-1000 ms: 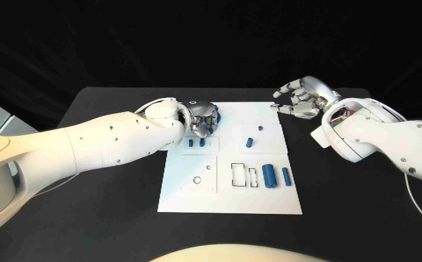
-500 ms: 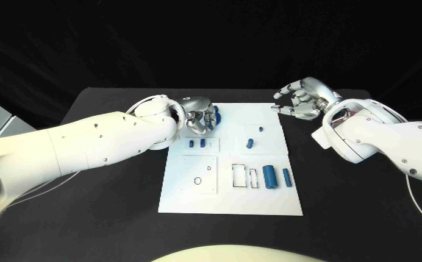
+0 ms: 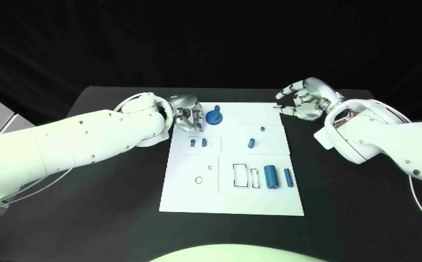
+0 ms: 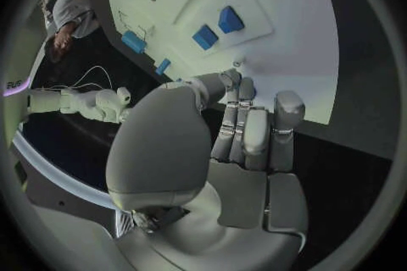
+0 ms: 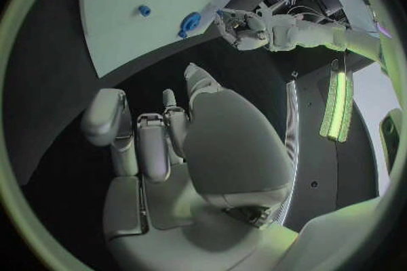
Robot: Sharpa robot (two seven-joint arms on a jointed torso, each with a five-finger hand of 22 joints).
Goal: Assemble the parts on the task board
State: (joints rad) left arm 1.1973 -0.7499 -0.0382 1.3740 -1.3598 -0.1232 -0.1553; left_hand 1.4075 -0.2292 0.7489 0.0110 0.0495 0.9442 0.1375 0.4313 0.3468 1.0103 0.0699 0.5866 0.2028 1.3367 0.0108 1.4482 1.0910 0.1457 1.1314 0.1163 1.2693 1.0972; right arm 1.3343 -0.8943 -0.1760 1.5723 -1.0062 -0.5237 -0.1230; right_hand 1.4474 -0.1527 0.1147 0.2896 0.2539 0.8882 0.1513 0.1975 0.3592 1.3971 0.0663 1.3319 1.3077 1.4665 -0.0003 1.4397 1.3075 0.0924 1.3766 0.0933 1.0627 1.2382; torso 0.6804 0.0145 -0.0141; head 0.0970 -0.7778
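The white task board (image 3: 264,198) lies mid-table. A round blue part (image 3: 214,117) stands near its far left corner. My left hand (image 3: 185,119) hovers just left of that part, fingers curled in, holding a small blue piece; the left wrist view shows the curled fingers (image 4: 246,132) over the board's edge (image 4: 288,61). Two small blue pieces (image 3: 198,142) stand in a raised block, also seen as pieces (image 4: 216,27). Further blue parts (image 3: 252,142) and two blue cylinders (image 3: 277,177) lie on the board. My right hand (image 3: 303,100) hangs off the far right corner, curled and empty.
Black table (image 3: 105,213) surrounds the board. Outlined slots (image 3: 239,175) and a small ring hole (image 3: 198,180) mark the board's near half. The right wrist view shows the board (image 5: 127,7), its round blue part (image 5: 190,22) and my left hand (image 5: 246,26) beyond.
My left hand has drawn back to the left, off the round blue part, which now stands uncovered on the board. The right hand has barely moved.
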